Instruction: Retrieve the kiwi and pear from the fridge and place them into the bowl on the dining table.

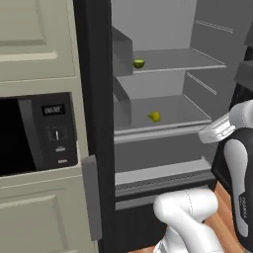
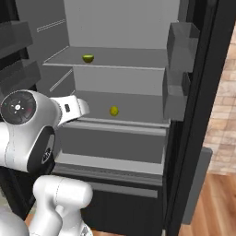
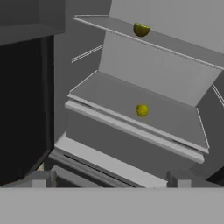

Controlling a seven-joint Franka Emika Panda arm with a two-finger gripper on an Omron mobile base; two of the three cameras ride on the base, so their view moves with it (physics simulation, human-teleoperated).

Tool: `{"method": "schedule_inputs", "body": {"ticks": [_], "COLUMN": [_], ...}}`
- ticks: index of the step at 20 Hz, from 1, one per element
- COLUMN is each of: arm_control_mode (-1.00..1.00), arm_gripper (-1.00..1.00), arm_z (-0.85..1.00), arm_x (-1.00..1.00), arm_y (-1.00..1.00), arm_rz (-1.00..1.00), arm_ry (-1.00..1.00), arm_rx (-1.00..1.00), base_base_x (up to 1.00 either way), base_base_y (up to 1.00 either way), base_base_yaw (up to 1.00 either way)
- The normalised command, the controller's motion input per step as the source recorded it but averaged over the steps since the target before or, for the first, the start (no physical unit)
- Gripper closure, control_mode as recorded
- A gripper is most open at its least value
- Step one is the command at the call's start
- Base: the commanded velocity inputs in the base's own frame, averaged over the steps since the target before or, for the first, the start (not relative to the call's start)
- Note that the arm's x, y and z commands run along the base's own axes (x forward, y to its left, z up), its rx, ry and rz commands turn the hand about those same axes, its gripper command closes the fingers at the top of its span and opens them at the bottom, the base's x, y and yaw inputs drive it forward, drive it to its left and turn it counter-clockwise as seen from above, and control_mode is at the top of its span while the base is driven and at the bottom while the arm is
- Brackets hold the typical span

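Observation:
The fridge (image 1: 148,24) stands open, showing its grey shelves. On the upper shelf lies the bright-green kiwi (image 1: 139,63) (image 2: 88,58) (image 3: 141,29). The yellow pear (image 1: 155,116) (image 2: 114,111) (image 3: 141,110) rests on the shelf below it. My gripper (image 3: 111,181) is open and empty, its two fingertips (image 3: 39,179) spread wide. It hangs in front of the fridge, short of the lower shelf's front edge and near the pear's level. The white hand (image 1: 216,131) (image 2: 73,108) points into the fridge. The bowl and the dining table are out of view.
A black built-in microwave (image 1: 34,133) sits in cream cabinets (image 1: 29,39) left of the fridge. Door bins (image 2: 182,41) hang on the open right door. A grey drawer front (image 2: 110,143) lies under the pear's shelf. Wooden floor (image 2: 221,203) shows at the right.

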Motion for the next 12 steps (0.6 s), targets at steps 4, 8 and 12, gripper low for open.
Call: {"method": "schedule_inputs", "body": {"ticks": [4,8,12], "arm_control_mode": [1.00,1.00,1.00], "arm_gripper": [-1.00,-1.00,-1.00], "arm_z": [0.00,0.00,0.00], "arm_x": [0.00,0.00,0.00], "arm_y": [0.00,0.00,0.00], "arm_rz": [0.00,0.00,0.00], "arm_ry": [0.00,0.00,0.00], "arm_rx": [0.00,0.00,0.00], "base_base_x": [1.00,1.00,1.00], "base_base_y": [0.00,-0.03,-0.04], "base_base_yaw": [0.00,0.07,0.12]}}
